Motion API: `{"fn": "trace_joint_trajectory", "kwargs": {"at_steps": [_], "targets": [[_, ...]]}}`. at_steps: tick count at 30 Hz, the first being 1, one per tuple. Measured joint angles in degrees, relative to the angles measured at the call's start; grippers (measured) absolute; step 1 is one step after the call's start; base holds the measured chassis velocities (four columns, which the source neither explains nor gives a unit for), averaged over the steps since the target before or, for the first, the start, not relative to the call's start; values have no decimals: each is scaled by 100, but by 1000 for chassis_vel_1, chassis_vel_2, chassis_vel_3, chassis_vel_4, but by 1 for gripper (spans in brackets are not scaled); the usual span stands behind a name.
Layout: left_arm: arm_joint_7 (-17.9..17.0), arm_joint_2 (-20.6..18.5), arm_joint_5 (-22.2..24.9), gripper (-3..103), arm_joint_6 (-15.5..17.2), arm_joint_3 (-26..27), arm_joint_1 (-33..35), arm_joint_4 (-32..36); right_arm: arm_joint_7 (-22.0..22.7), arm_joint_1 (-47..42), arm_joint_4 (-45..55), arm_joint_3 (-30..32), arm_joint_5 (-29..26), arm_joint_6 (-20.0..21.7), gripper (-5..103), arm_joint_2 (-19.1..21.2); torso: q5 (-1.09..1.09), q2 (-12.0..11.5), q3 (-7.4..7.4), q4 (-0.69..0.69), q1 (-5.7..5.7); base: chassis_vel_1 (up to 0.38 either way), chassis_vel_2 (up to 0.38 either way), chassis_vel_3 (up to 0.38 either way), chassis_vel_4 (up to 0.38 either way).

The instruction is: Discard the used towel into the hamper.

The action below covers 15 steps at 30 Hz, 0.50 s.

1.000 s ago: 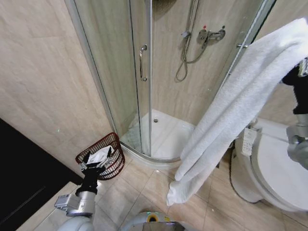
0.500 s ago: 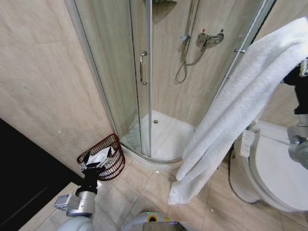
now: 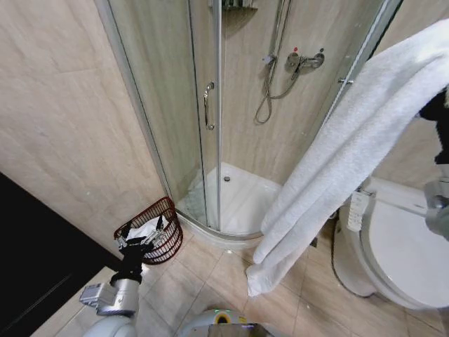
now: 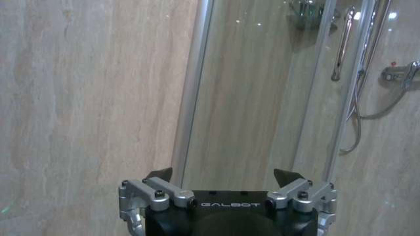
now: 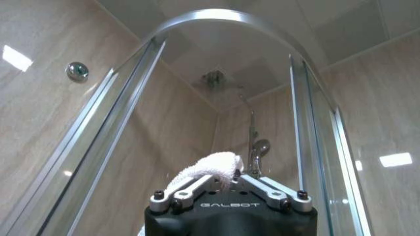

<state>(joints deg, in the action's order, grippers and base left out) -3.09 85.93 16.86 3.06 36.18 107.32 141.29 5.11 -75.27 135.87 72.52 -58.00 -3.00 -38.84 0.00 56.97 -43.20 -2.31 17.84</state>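
A long white towel (image 3: 337,161) hangs from the upper right down to just above the floor tiles. My right gripper (image 3: 436,105) holds its top end high up, shut on the towel's edge (image 5: 206,167) in the right wrist view, where the right gripper (image 5: 226,178) points at the shower ceiling. The hamper (image 3: 167,242), a dark reddish-brown wire basket with something white inside, stands on the floor by the shower's left corner. My left gripper (image 3: 142,235) sits low in front of it, and the left wrist view shows this gripper (image 4: 223,178) open with nothing in it.
A curved glass shower cabin (image 3: 182,126) with a white tray (image 3: 245,200) stands behind the hamper. A white toilet (image 3: 400,260) is at the right. A beige tiled wall (image 3: 63,140) and a dark panel (image 3: 28,260) close the left side. Bare floor tiles (image 3: 210,274) lie between.
The whole head picture has shifted slightly, so the camera moved. The towel still hangs from my right gripper, its lower end a little higher. The left arm holds the same pose.
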Motion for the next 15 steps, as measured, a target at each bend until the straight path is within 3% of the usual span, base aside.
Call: {"fn": "trace_joint_trajectory", "kwargs": {"at_steps": [15], "targets": [[0, 0, 0, 100, 0, 0, 0, 0, 13, -12, 24, 254, -178, 17, 2, 106, 0, 417, -220, 0, 194, 0, 0, 0, 0]]}}
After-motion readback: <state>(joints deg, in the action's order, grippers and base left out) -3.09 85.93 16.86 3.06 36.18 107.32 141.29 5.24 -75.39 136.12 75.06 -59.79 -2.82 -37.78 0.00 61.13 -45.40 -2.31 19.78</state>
